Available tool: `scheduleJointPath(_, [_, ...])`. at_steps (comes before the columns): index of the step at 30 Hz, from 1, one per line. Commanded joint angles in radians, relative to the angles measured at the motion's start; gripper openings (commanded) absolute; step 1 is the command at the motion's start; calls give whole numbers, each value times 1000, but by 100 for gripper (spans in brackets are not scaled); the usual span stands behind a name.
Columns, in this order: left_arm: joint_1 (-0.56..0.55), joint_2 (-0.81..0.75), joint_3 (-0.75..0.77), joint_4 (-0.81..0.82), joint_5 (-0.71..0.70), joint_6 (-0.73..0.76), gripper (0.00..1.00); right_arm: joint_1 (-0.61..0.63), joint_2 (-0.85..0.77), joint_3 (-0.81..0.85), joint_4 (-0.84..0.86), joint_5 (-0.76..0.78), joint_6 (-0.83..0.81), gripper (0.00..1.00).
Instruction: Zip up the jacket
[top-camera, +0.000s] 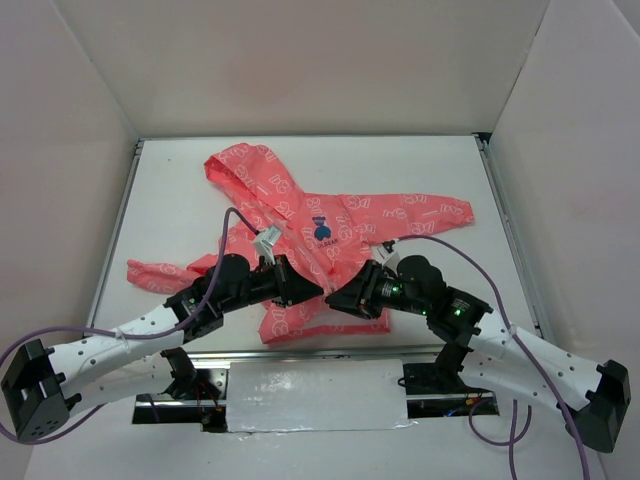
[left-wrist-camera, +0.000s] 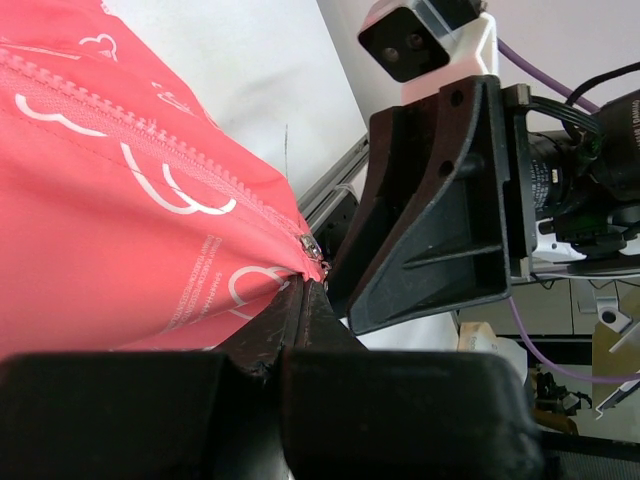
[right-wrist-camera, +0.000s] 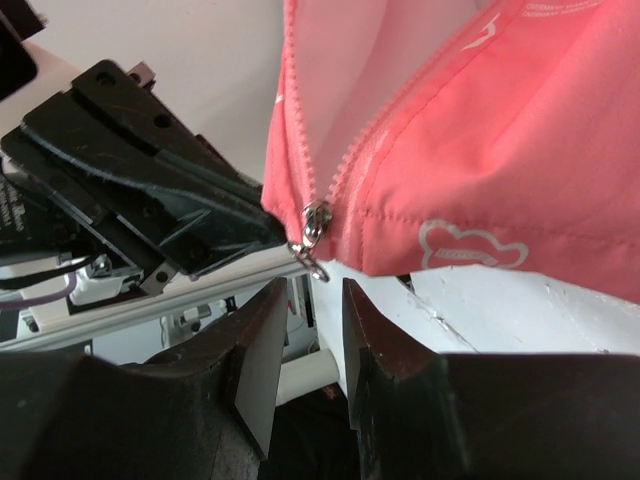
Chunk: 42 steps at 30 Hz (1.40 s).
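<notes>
The coral-pink jacket (top-camera: 340, 225) lies spread on the white table (top-camera: 420, 165), hood at the far left and sleeves out to both sides. My left gripper (top-camera: 308, 287) is at the bottom hem. In the left wrist view it (left-wrist-camera: 303, 285) is shut on the jacket's (left-wrist-camera: 120, 230) hem, right beside the metal zipper slider (left-wrist-camera: 310, 246). My right gripper (top-camera: 335, 299) faces it from the right. In the right wrist view it (right-wrist-camera: 314, 288) is open, with the slider (right-wrist-camera: 316, 222) and its pull tab hanging just above the gap between the fingers. Above the slider the zip lies open on the jacket (right-wrist-camera: 480, 150).
White walls enclose the table on three sides. A metal rail (top-camera: 320, 352) runs along the near edge, with a white taped panel (top-camera: 315, 395) below it. Purple cables (top-camera: 225, 235) loop over both arms. The two grippers sit very close, almost tip to tip.
</notes>
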Motion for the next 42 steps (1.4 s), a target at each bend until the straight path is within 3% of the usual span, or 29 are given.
scheduleJointPath(1, [-9, -7, 7, 78, 21, -13, 0, 11, 31, 10, 51, 0, 3, 36])
scheduleJointPath(15, [-9, -10, 0, 76, 32, -18, 0, 22, 37, 4, 105, 41, 13, 25])
scheduleJointPath(27, [-9, -14, -2, 32, 26, 1, 0, 22, -1, 25, 59, 40, 24, 0])
scheduleJointPath(33, [-26, -10, 3, -28, 16, 36, 0, 21, -7, 28, 80, 26, 72, 0])
scheduleJointPath(42, [-96, -25, -23, -96, -19, 85, 0, -58, 82, -10, 287, -49, 224, 0])
